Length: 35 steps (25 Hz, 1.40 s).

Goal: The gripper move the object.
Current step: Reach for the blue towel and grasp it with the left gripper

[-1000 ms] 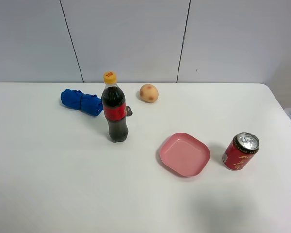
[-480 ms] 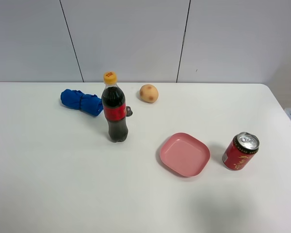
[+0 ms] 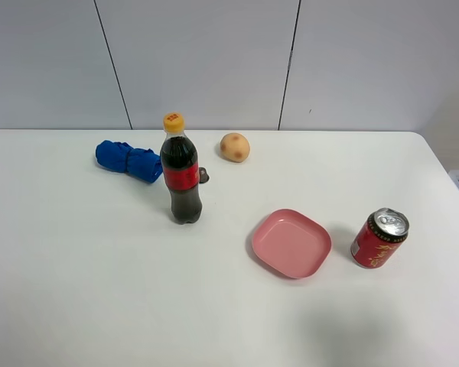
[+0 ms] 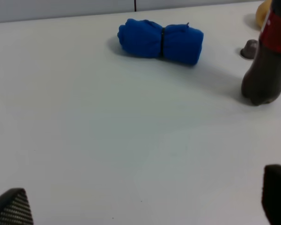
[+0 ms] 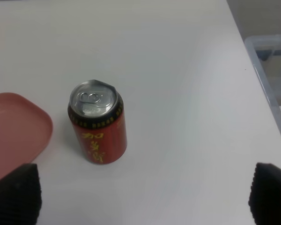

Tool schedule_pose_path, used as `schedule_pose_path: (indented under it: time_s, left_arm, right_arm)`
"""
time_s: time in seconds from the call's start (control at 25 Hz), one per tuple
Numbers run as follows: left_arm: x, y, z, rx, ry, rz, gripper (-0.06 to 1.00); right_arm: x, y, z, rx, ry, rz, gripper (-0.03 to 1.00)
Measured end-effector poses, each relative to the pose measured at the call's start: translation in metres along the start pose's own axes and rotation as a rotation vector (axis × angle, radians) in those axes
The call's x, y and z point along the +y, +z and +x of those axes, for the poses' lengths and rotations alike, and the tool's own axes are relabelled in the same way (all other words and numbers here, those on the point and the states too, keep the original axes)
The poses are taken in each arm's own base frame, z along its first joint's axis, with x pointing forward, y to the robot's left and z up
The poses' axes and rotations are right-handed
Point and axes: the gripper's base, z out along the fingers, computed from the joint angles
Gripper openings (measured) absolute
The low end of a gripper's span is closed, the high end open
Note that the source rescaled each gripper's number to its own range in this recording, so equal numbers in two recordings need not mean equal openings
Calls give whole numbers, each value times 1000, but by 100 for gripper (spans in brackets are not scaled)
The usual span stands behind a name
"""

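Observation:
The object, a bright blue rolled fabric bundle [image 3: 128, 160], lies on the white table at the back left, just left of the cola bottle [image 3: 180, 176]. No gripper shows in the exterior high view. In the left wrist view the bundle [image 4: 160, 41] lies well ahead of my left gripper [image 4: 145, 206]. That gripper is open and empty, with its black fingertips [image 4: 11, 208] at the frame's lower corners. My right gripper [image 5: 143, 197] is open and empty, with the red can [image 5: 98, 123] ahead of it.
A tan speckled ball [image 3: 235, 147] and a small dark object [image 3: 203, 175] sit behind the bottle. A pink square plate [image 3: 291, 243] and the red can [image 3: 379, 238] stand at the right. A clear bin [image 5: 271, 70] sits beyond the table's right edge.

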Motion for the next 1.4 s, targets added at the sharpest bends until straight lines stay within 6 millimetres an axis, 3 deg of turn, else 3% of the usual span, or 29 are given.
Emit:
schedule_pose_path:
  time_s: [0.52,0.76,1.04,1.4]
  left_arm:
    - [-6,0,0,-4,97,62,100]
    - [-5,11,-28,90,163,77,100]
    - [-1,62,-81,199,343,102,100]
    - [4,161,-134,251,642,179,100]
  right_arm:
    - [0,0,0,0,0,0,100]
    - [0,0,0,0,0,0,100]
    - [0,0,0,0,0,0,100]
    - [0,0,0,0,0,0,100]
